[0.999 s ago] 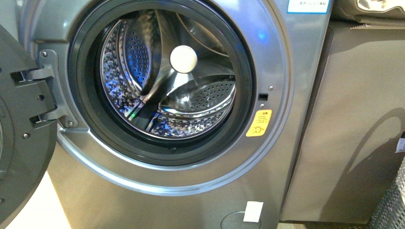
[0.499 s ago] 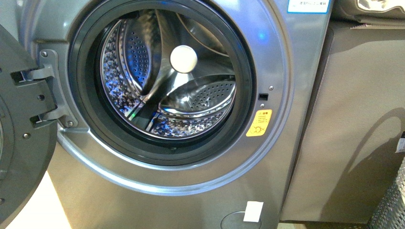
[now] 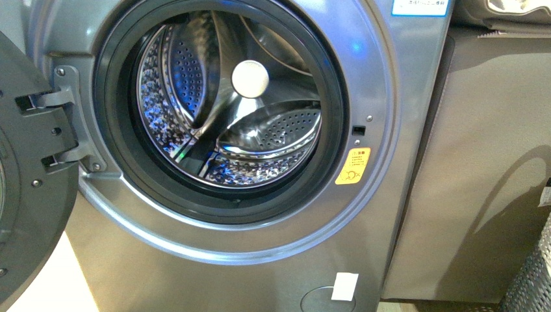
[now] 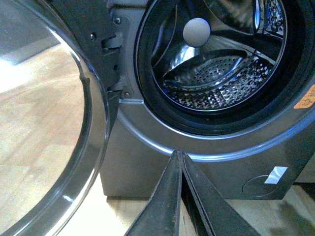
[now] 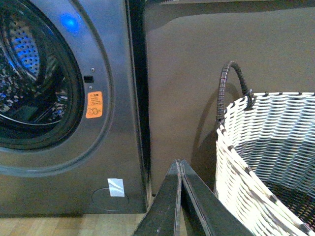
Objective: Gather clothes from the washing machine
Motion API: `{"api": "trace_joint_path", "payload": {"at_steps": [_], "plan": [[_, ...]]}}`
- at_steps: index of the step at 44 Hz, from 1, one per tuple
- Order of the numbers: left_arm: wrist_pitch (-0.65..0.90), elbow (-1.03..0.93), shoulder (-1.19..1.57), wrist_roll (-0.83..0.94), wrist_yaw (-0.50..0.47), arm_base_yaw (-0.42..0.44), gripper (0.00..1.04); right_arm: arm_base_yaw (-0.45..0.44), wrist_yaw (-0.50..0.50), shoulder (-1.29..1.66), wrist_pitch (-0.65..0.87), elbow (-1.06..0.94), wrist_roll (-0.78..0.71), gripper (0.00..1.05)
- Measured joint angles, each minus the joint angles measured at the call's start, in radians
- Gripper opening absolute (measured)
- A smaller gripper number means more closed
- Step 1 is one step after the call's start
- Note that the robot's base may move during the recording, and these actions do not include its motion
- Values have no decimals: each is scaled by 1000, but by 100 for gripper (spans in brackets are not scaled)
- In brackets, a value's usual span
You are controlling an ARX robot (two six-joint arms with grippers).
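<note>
The grey washing machine (image 3: pixel 390 97) fills the front view, its round door (image 3: pixel 26 195) swung open to the left. Its shiny perforated drum (image 3: pixel 273 130) shows only bare steel; no clothes show in any view. An orange-yellow sticker (image 3: pixel 353 166) sits right of the porthole. My left gripper (image 4: pixel 179 153) is shut, empty, low in front of the machine (image 4: pixel 147 162) below the porthole rim. My right gripper (image 5: pixel 179 162) is shut and empty, by the machine's right front corner (image 5: pixel 113 147). Neither arm appears in the front view.
The open glass door (image 4: pixel 83 123) curves close beside the left gripper. A white and black woven basket (image 5: pixel 266 147) with a dark handle stands by the right gripper, its edge also at the front view's corner (image 3: pixel 536 279). A grey-brown cabinet (image 3: pixel 487 162) adjoins the machine. Wooden floor lies below.
</note>
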Motion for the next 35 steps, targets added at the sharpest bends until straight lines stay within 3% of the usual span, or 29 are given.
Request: {"api": "trace_joint_path", "payload": {"at_steps": [13, 31, 35], "plan": [[0, 0, 0, -1, 0, 0, 6, 0, 0, 0, 0, 0, -2, 4], [0, 0, 0, 0, 0, 0, 70, 0, 0, 0, 0, 0, -1, 66], [0, 0, 0, 0, 0, 0, 91, 0, 0, 0, 0, 0, -1, 87]]}}
